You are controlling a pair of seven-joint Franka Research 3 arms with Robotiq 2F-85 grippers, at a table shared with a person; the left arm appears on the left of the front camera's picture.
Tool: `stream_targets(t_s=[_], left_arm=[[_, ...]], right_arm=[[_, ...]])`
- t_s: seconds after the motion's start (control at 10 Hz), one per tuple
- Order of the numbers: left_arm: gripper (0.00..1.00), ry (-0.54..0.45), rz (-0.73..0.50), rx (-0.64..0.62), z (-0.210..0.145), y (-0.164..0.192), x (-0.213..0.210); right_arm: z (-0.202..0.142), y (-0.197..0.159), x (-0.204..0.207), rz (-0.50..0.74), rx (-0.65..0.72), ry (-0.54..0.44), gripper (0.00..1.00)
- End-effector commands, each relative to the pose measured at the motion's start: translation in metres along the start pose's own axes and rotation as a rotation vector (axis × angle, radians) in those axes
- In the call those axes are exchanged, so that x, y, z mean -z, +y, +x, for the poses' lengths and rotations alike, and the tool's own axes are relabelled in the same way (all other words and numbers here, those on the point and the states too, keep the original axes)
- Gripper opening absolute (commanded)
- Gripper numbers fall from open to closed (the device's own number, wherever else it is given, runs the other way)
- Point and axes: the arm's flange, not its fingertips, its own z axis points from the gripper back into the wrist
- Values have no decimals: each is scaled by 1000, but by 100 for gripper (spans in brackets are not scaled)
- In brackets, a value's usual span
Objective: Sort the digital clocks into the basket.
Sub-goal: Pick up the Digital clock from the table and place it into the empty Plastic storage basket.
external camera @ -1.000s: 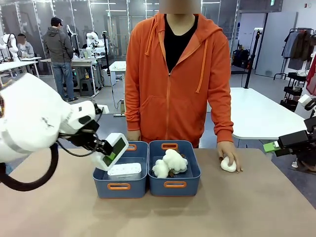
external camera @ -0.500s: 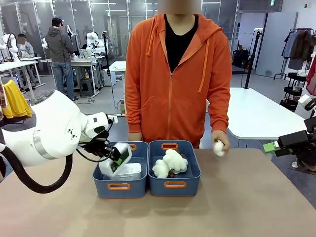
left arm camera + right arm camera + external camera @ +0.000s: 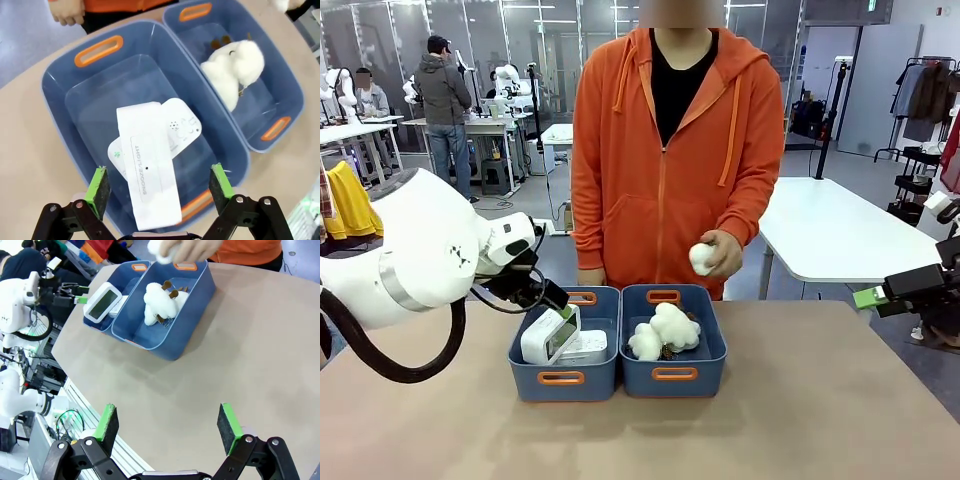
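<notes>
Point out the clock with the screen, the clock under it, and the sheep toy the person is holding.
Screen clock point(image 3: 551, 335), front view, on its screen face.
Lower clock point(image 3: 182, 125), left wrist view, on its dotted face.
Held sheep toy point(image 3: 701, 259), front view, on its fluffy body.

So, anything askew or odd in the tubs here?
One thing: the screen clock isn't flat. It leans tilted across the dotted clock in the left tub, below the open left gripper. Nothing spilled or damaged.

One label can be read — "SNOOZE/LIGHT", printed lengthwise along the narrow top edge of the upper digital clock point(image 3: 148, 170), low in the middle of the left wrist view. Small raised marks on the clock underneath point(image 3: 181, 129) are too small to read.
</notes>
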Motion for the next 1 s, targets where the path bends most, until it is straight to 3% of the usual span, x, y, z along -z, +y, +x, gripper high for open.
stream_targets(t_s=[0.0, 0.1, 0.3, 0.5, 0.7, 0.9], left_arm=[[100, 19, -124, 5, -9, 11, -37], [100, 59, -234, 4, -13, 27, -69], [100, 91, -427, 3, -26, 96, -148], [100, 27, -474, 92, -61, 142, -203], [100, -107, -505, 115, -94, 180, -244], [100, -310, -555, 87, -143, 246, -298]], right_arm=[[-1, 1, -1, -2, -6, -4, 100], [-1, 1, -1, -2, -6, -4, 100], [-1, 1, -1, -2, -6, -4, 100], [-1, 1, -1, -2, -6, -4, 100], [-1, 1, -1, -2, -6, -4, 100], [-1, 1, -1, -2, -6, -4, 100]])
